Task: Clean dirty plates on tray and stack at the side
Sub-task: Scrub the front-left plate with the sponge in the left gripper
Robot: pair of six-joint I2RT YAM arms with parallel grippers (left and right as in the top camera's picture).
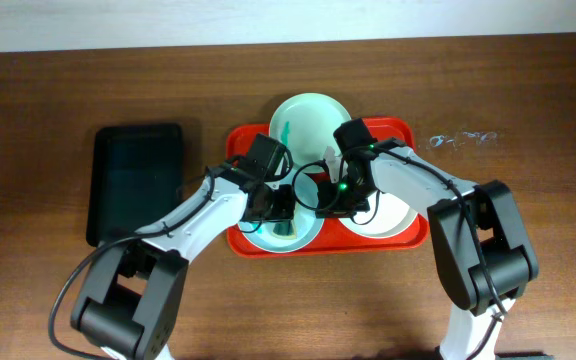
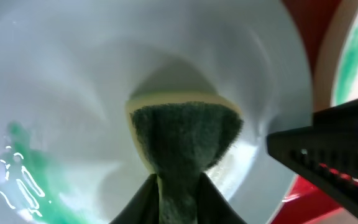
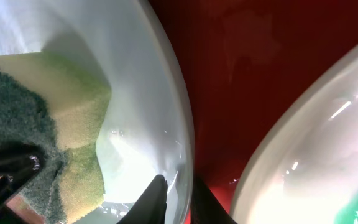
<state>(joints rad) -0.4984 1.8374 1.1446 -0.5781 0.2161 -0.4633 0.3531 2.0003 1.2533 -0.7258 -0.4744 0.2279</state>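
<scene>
The orange-red tray (image 1: 408, 128) holds three plates: pale mint (image 1: 313, 120) at the back with a teal smear, light blue (image 1: 298, 238) front left, white (image 1: 393, 215) front right. My left gripper (image 1: 280, 212) (image 2: 179, 193) is shut on a green-and-yellow sponge (image 2: 185, 137) pressed into the light blue plate (image 2: 73, 74), which has a teal smear at lower left. My right gripper (image 1: 320, 200) (image 3: 178, 193) is shut on that plate's rim (image 3: 142, 74), one finger inside and one outside. The sponge (image 3: 48, 124) shows in the right wrist view too.
A smaller black tray (image 1: 138, 180) lies on the brown table left of the orange-red one. Bare tray floor (image 3: 241, 74) separates the light blue plate from a neighbouring pale plate (image 3: 328, 143) with a teal smear. The two arms meet close together over the tray.
</scene>
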